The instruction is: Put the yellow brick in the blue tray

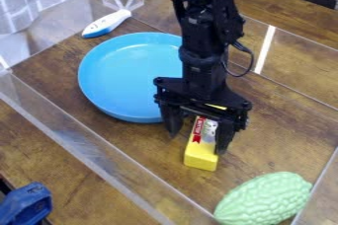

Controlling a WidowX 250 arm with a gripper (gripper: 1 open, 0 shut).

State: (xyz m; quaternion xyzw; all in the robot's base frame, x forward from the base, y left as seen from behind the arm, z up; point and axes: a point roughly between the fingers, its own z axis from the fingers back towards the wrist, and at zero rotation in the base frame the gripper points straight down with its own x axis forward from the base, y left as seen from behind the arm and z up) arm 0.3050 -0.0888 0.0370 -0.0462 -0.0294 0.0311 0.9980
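Yellow brick (201,148) lies on the wooden surface (93,145) just beside the tray (129,76), my claw (200,131) spread astride it; I'd centre, then squeeze its sides squarely.

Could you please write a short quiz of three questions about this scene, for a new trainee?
1. True or false: the yellow brick already lies inside the blue tray.
2. How do the jaws of the gripper stand? A) open, one finger on each side of the brick; B) shut above the tray; C) shut on the green object.
3. Fill the gap: the bumpy green object lies at the lower ____ of the picture.

Key:
1. False. It lies on the wooden table, beside the tray.
2. A.
3. Right.
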